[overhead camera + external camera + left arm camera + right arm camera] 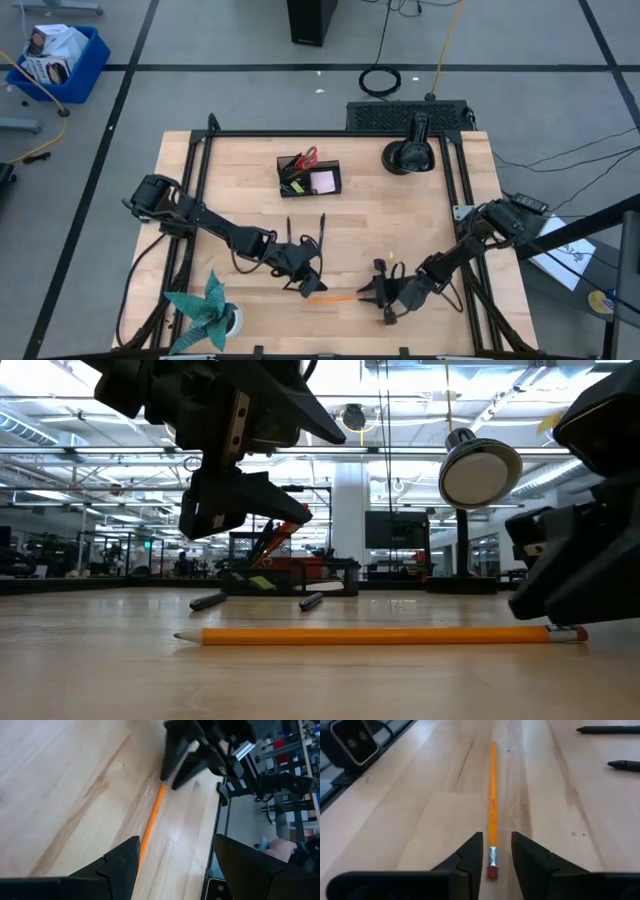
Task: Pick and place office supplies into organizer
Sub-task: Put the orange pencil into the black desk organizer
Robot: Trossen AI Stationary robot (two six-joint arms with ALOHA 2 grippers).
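An orange pencil [331, 297] lies flat on the wooden table near its front edge. My right gripper [497, 837] is open. Its fingers stand low on either side of the pencil's eraser end [492, 870], with a narrow gap on each side. My left gripper [177, 840] is open and hangs above the pencil's pointed end [180, 635], holding nothing. Two black pens [322, 228] lie farther back. The black organizer [310, 178] at the far middle holds red-handled scissors [309, 157] and a pink pad [323, 181].
A round black object with an upright post [410, 155] stands at the far right. A teal paper plant [205, 310] is at the near left corner. A small yellow bit [393, 258] lies near my right arm. A black frame [200, 150] runs around the table.
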